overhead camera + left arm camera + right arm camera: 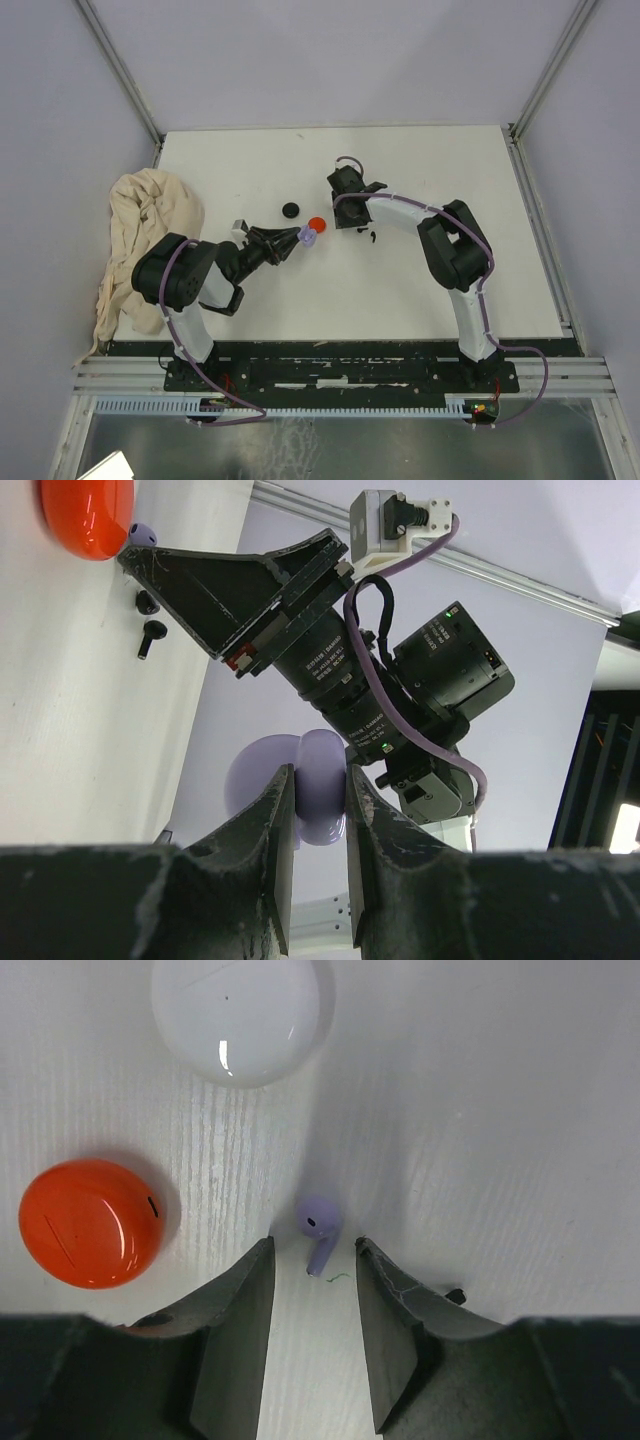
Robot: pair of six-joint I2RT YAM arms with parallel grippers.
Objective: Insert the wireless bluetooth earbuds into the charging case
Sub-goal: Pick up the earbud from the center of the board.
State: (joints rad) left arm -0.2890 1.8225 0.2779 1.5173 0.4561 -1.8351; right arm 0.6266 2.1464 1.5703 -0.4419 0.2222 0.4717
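A white table (pixel 420 290) has a crumpled cloth (pixel 145 240) at nine o'clock. The left gripper (pixel 320 790) is clamped on a lilac case (pixel 258 780), seemingly holding it ready for filling. The right gripper (pixel 313 1250) hangs with parted jaws straddling a lilac earbud (pixel 318 1218) lying near table centre, likely to lift it; seen from that wrist, a red case (pixel 90 1222) crowds it at nine o'clock, a white case (pixel 237 1015) at eleven.
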